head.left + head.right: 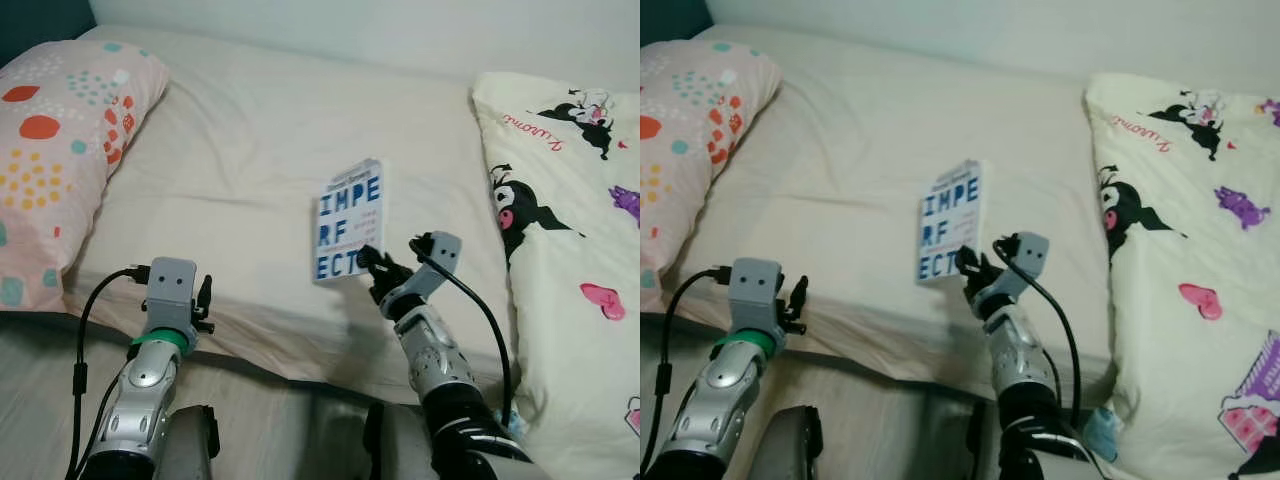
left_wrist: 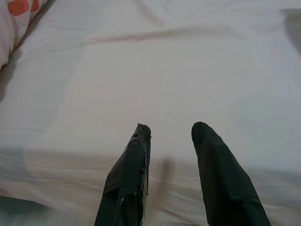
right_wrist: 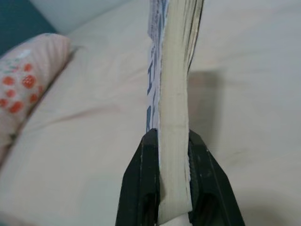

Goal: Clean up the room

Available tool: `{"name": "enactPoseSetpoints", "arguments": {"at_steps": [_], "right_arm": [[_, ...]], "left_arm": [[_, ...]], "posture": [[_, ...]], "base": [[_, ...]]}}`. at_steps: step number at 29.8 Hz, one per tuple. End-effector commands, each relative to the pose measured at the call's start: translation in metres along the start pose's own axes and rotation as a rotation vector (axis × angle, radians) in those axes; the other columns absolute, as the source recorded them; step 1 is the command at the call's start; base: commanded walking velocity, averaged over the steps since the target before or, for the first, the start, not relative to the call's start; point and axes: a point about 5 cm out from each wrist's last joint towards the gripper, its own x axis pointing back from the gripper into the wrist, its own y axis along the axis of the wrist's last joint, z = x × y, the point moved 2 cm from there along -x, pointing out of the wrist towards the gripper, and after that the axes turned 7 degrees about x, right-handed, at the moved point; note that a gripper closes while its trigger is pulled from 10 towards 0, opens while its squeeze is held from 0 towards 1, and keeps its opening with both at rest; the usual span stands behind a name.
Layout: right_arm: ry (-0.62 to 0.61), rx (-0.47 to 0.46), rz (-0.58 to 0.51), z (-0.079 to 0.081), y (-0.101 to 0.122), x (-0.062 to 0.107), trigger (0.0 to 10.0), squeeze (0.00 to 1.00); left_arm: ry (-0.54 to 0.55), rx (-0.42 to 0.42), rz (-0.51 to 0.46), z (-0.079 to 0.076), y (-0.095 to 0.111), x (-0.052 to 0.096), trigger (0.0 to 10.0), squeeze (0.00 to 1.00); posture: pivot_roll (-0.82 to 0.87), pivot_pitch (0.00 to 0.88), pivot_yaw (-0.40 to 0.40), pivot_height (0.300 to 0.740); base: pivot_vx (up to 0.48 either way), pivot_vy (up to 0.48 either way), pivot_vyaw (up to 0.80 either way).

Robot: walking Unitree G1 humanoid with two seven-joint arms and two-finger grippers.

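Right wrist view has the closest look at the grip: the two black fingers are pressed against either side of a thick paperback, its cream page edges running up between them and the blue-and-white cover facing one side. From the head cameras, the right gripper has hold of the book by its lower corner, lifted above the cream bed sheet with the cover turned up toward the camera; big blue letters on it read "IMPE / RF / ECT". The book stands up and away from the gripper, over the middle of the mattress, casting a shadow on the sheet beside it.

Over to the robot's left, the left gripper hangs near the edge of the bed, fingers spread apart with nothing between them, just the sheet beyond.

A pink pillow with coloured dots lies at the left end of the bed, well apart from the book. A cream cartoon-print quilt covers the right side, near the right arm.
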Motion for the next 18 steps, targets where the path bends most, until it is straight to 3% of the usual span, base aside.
{"name": "enactPoseSetpoints", "arguments": {"at_steps": [1,2,3,7,18], "right_arm": [[-0.017,0.086,-0.055,-0.002,0.007,0.003,10.0,0.00],[-0.017,0.086,-0.055,-0.002,0.007,0.003,10.0,0.00],[-0.037,0.168,-0.067,-0.003,0.005,0.010,10.0,0.00],[-0.035,0.196,-0.075,0.000,0.004,0.014,10.0,0.00],[-0.058,0.187,-0.077,0.006,-0.001,0.014,10.0,0.00]], "left_arm": [[0.013,-0.015,0.002,-0.002,-0.004,0.000,10.0,0.00],[0.013,-0.015,0.002,-0.002,-0.004,0.000,10.0,0.00],[0.012,-0.017,-0.031,-0.008,0.004,-0.004,10.0,0.00],[-0.002,-0.023,-0.055,-0.013,0.009,-0.006,10.0,0.00],[-0.008,-0.029,-0.068,-0.015,0.009,-0.004,10.0,0.00]], "posture": [[0.05,0.000,-0.011,0.566],[0.05,0.000,-0.011,0.566],[0.07,0.000,-0.016,0.566],[0.08,0.000,-0.019,0.566],[0.09,0.000,-0.006,0.611]], "base": [[0.000,0.000,0.00],[0.000,0.000,0.00],[0.000,0.000,0.00],[0.000,0.000,0.00],[0.000,0.000,0.00]]}}
